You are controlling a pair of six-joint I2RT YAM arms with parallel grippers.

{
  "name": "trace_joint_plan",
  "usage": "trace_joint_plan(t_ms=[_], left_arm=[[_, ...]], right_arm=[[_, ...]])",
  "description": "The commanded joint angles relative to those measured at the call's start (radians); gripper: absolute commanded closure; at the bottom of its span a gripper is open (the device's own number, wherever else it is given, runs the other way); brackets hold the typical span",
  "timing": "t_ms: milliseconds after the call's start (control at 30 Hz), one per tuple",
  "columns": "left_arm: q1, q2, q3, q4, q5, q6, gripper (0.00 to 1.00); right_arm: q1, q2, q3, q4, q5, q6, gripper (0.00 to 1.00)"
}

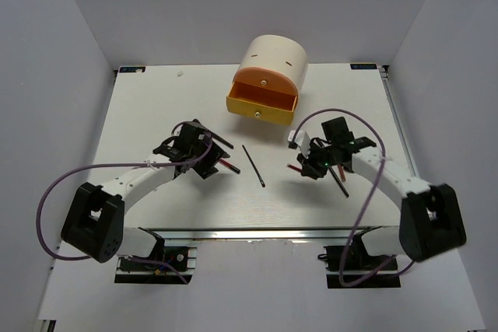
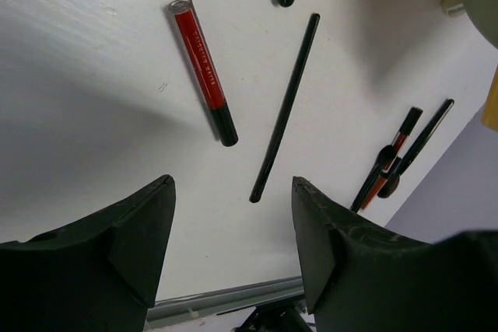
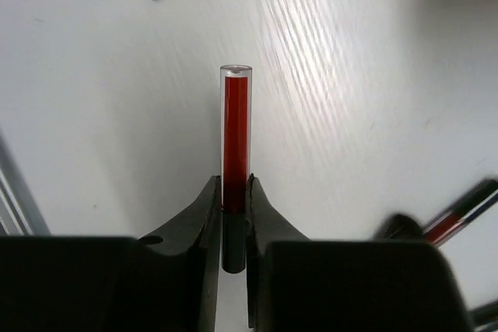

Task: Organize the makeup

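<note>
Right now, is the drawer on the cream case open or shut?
Open: the orange drawer juts forward from the cream case, its inside showing.

Wht table (image 1: 148, 99), gry walls (image 1: 62, 36)

A slim black stick (image 1: 253, 165) lies between the left gripper (image 1: 208, 166) and right gripper (image 1: 306, 167). A short red-and-black stick (image 1: 229, 166) lies beside the left's tip; a second red stick (image 1: 294, 167) juts from the right's. Beyond both stands a cream cylindrical case (image 1: 271, 60).

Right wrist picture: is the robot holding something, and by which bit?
Yes. The right gripper pinches a red lip gloss tube at its black-capped end, jaws shut on it. The left gripper is open, holding nothing.
</note>
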Motion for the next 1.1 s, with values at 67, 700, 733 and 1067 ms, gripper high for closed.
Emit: trace_joint_plan(t_ms=[67, 700, 733, 1067], left_arm=[[-0.010, 0.040, 0.082, -0.114, -0.072, -0.093, 0.30], [-0.013, 0.201, 0.157, -0.100, -0.106, -0.173, 0.30], [-0.013, 0.220, 0.172, -0.101, -0.108, -0.169, 0.30], [-0.013, 0.284, 0.197, -0.103, -0.102, -0.158, 0.31]], right_arm=[[0.031, -0.166, 0.090, -0.060, -0.263, -0.206, 1.00], [0.151, 0.306, 0.762, 0.239, 0.143, -0.045, 0.97], [0.151, 0.314, 0.760, 0.235, 0.149, -0.049, 0.94], [0.151, 0.328, 0.708, 0.244, 0.180, -0.035, 0.54]])
